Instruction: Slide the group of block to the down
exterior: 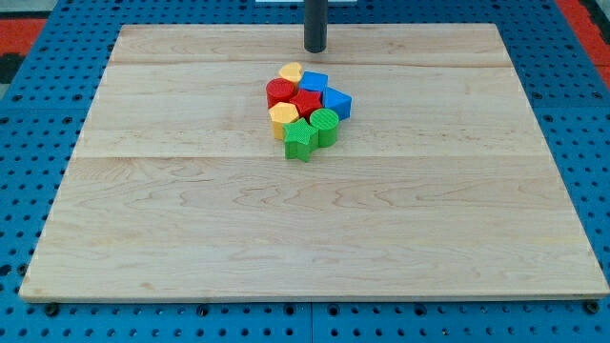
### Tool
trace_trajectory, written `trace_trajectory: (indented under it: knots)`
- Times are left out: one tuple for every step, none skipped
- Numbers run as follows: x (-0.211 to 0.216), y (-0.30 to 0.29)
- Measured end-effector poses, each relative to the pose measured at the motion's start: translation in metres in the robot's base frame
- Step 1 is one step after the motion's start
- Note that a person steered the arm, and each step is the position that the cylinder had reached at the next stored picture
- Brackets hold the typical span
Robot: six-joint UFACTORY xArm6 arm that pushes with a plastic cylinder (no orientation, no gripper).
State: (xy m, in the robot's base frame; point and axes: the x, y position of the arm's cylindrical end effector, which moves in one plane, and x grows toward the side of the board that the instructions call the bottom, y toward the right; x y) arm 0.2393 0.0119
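A tight cluster of blocks sits a little above the middle of the wooden board (191,238). It holds a yellow heart-like block (291,71) at its top, a blue cube (315,83), a red cylinder (279,92), a red star-like block (306,103), a blue triangular block (336,102), a yellow hexagon-like block (283,119), a green cylinder (324,125) and a green star-like block (299,139) at its bottom. My tip (315,49) stands just above the cluster, a short gap from the yellow heart and blue cube, touching none.
The board lies on a blue perforated base (38,133) that shows around all its edges. A red area (29,19) shows in the top corners of the view.
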Motion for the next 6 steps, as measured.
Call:
trace_trajectory:
  knots:
    - [0.000, 0.000]
    - [0.000, 0.001]
    - [0.000, 0.000]
    - [0.006, 0.007]
    - [0.006, 0.006]
    - [0.074, 0.021]
